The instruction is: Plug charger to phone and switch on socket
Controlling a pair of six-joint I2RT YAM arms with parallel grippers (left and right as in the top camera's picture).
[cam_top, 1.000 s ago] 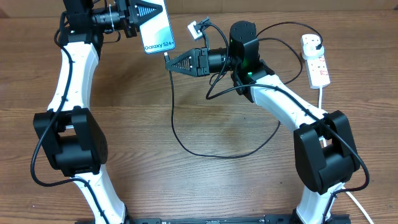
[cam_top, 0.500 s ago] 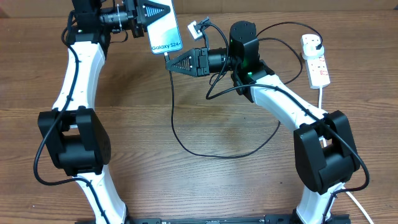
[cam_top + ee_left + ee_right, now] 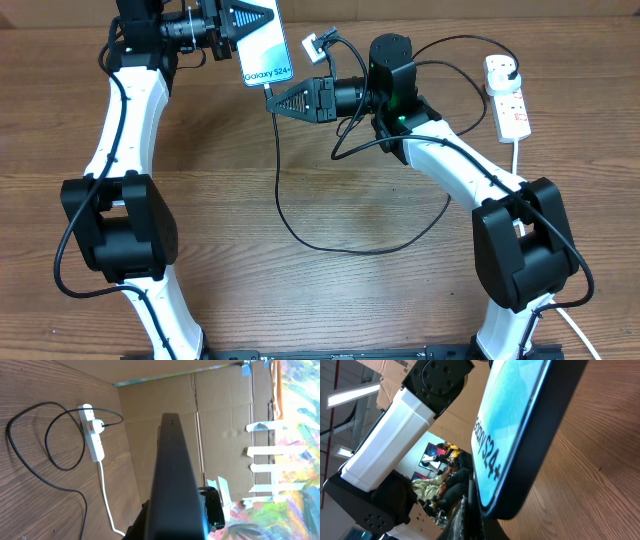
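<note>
The left claw point(image 3: 255, 17) is clamped on the slim, black-edged phone with a pale blue-white screen point(image 3: 266, 52). It holds the phone at the far left of the brown wooden bench point(image 3: 300, 300), screen up, with the lettered end pointing toward the near right. The right claw point(image 3: 276, 100) is pinched together on the connector end of the long thin black charger cable point(image 3: 277, 190). Its tip sits just beside the phone's lower edge, but I cannot tell whether the connector is seated. The cable loops across the middle of the bench and runs to its white plug point(image 3: 511, 69). The plug sits in the white oblong socket strip with red switch markings point(image 3: 510, 105), which lies at the far right. The strip's thick white cord point(image 3: 516, 150) trails toward the near side.
</note>
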